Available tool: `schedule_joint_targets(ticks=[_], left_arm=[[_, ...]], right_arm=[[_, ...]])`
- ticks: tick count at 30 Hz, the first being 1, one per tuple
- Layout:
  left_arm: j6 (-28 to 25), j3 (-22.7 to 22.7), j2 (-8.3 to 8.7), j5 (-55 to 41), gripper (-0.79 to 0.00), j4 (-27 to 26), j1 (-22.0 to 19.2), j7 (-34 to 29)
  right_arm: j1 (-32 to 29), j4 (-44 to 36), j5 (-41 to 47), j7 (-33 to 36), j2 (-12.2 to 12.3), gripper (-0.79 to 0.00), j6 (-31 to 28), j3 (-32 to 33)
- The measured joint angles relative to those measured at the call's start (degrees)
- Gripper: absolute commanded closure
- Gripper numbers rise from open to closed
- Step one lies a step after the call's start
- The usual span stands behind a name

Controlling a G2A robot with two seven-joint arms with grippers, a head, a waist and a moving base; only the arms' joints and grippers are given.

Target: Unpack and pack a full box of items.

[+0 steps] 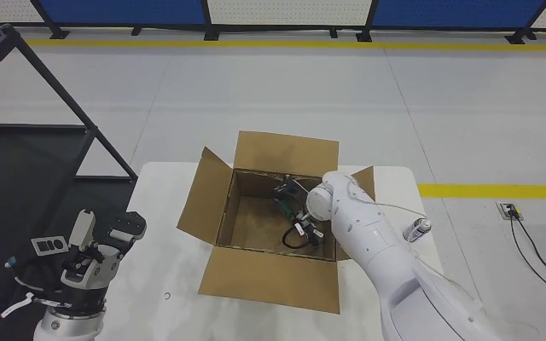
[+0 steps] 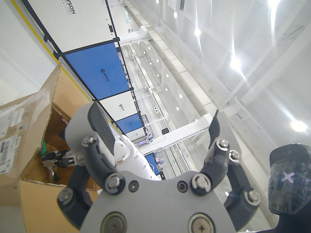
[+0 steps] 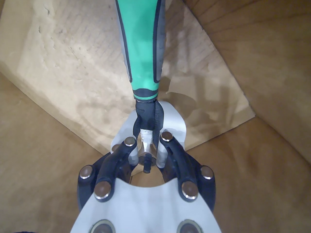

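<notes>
Bright indoor light; ceiling lamps (image 2: 235, 63) flare in streaks beyond the left gripper (image 2: 156, 112), and the green-handled tool (image 3: 142, 37) casts soft shadows inside the cardboard box (image 3: 60, 61).

The tool handle (image 3: 139, 37) is green with grey sides and black trim, the box (image 1: 264, 277) plain brown, the table (image 1: 162, 247) white.

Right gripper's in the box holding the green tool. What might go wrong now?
The right gripper pinches the green-handled tool only at its narrow black neck, so the handle may swing or slip. The brown cardboard box is tight around it; the handle might snag. The arm could knock the small metal can beside the box.
</notes>
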Motion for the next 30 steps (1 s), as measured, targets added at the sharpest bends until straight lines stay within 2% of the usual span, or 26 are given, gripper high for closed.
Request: schedule_joint_targets(ticks=[11, 17, 23, 27, 30], left_arm=[[0.0, 0.0, 0.0, 0.0, -0.785, 0.0, 0.0, 0.0], [0.0, 0.0, 0.0, 0.0, -0.785, 0.0, 0.0, 0.0], [0.0, 0.0, 0.0, 0.0, -0.785, 0.0, 0.0, 0.0], [0.0, 0.0, 0.0, 0.0, -0.785, 0.0, 0.0, 0.0], [0.0, 0.0, 0.0, 0.0, -0.785, 0.0, 0.0, 0.0]], right_arm=[[-1.56, -6.79, -2.1, -3.82, 3.45, 0.0, -3.63, 1.38], [-5.48, -16.1, -3.93, -4.04, 6.6, 0.0, -2.55, 3.46], [-14.16, -34.4, -7.69, -0.86, 11.5, 0.0, 0.36, 8.63], [-23.54, -52.17, -11.4, 3.95, 15.35, 0.0, 2.06, 14.83], [-30.14, -63.35, -12.87, 5.46, 17.25, 0.0, 2.0, 19.04]])
